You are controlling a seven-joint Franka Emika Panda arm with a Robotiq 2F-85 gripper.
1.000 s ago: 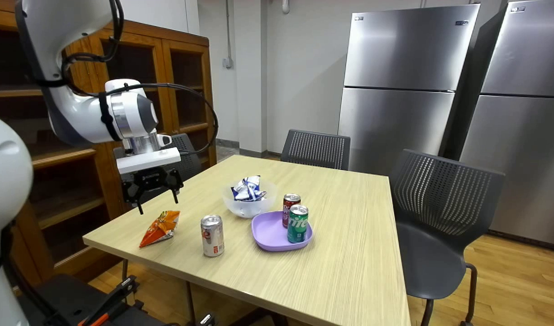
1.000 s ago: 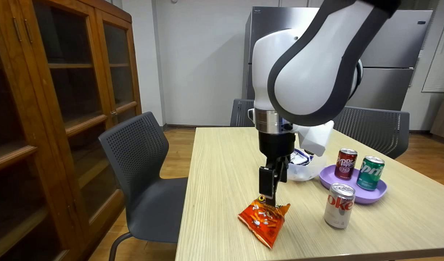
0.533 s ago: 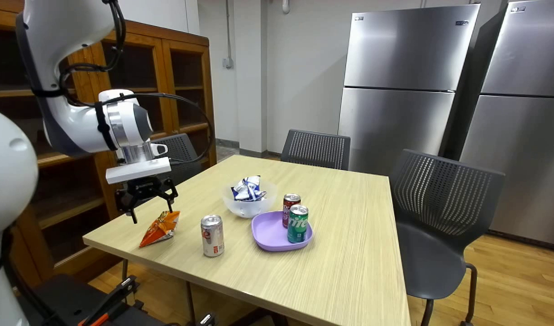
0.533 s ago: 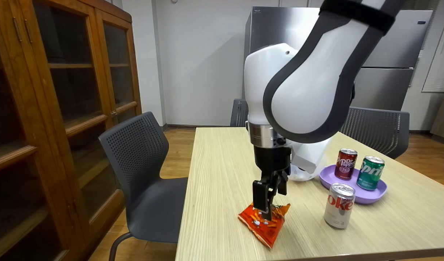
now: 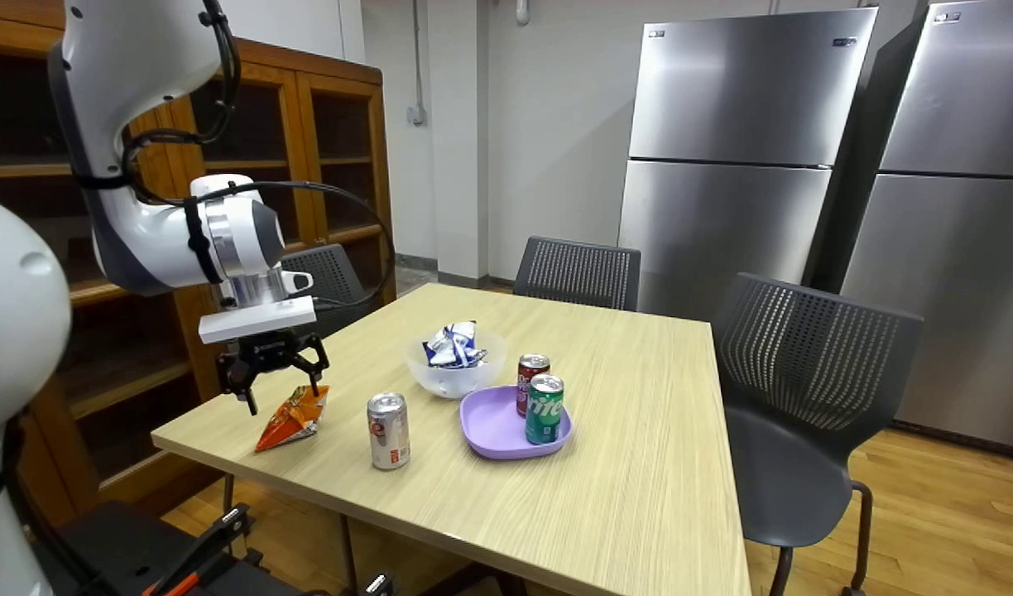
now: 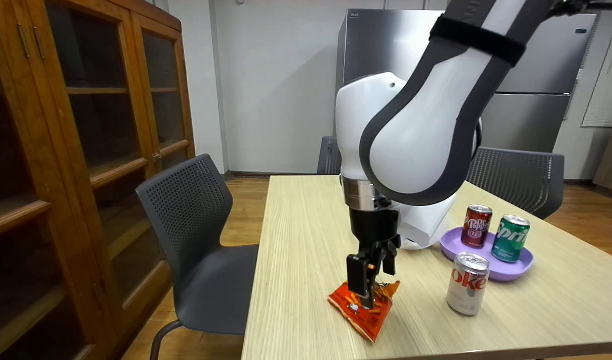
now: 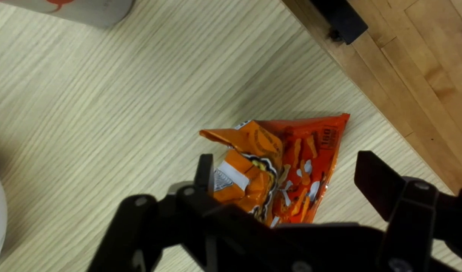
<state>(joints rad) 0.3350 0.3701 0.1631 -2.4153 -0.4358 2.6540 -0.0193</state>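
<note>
As I look down the wrist view, I see my hand spread wide over the orange-red snack bag, though I cannot tell if it touches. The bag lies at the near left of the worktop. To its right stands a silver Coke can; farther right, a purple plate carries a Dr Pepper can and a Sprite can. Left of the plate sits a frosted bowl holding blue-and-white packets.
</note>
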